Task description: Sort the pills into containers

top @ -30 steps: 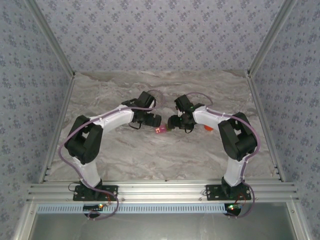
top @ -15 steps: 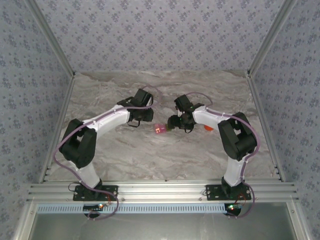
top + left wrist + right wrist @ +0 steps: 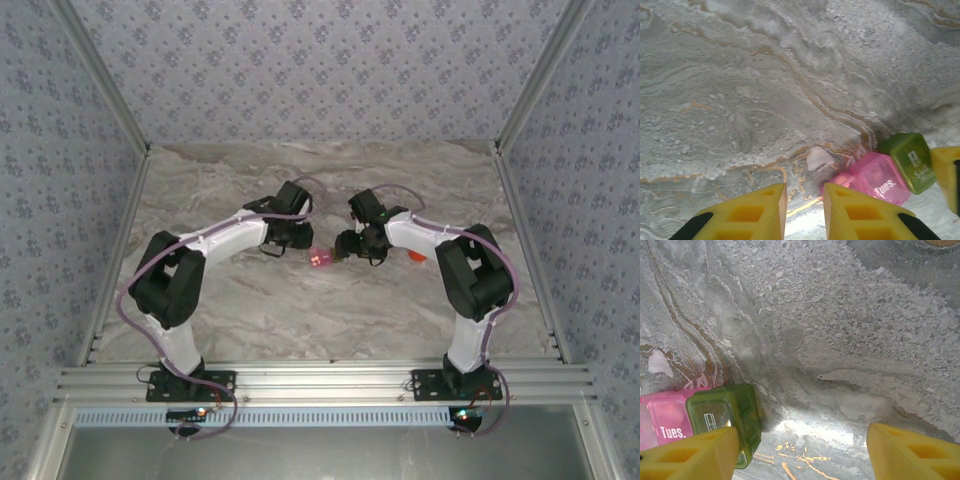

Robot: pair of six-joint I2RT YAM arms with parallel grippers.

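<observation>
- The left tool (image 3: 300, 240) hung right at the containers (image 3: 320, 259) a second ago with its jaws wide. It then drew back, and now it sits just to their left with the jaws pinched narrow.
- In the left wrist view I see nothing between its yellow fingers (image 3: 840, 212), so it looks closed on air.
- The right tool (image 3: 345, 248) has not moved. It stands wide, with one finger (image 3: 690, 455) just beside the green compartment (image 3: 725, 415) and nothing spanning the gap.
- The containers have kept their place mid-table, between the two tools, with the pink compartment (image 3: 877, 177) joined to the green one.
- My guess is that a drop into the box was just made or tried. I cannot tell whether a pill landed inside.
- A pale fleck (image 3: 819, 157) lies on the table near the pink compartment. It could be a pill or only a marking.
- The table (image 3: 250, 310) is grey marble-look with tan veins.
- An orange-red bottle (image 3: 415, 254) stands by the right arm.
- Blue-grey flowered walls (image 3: 320, 70) close in the cell, and metal rails (image 3: 320, 380) run along the near edge.
</observation>
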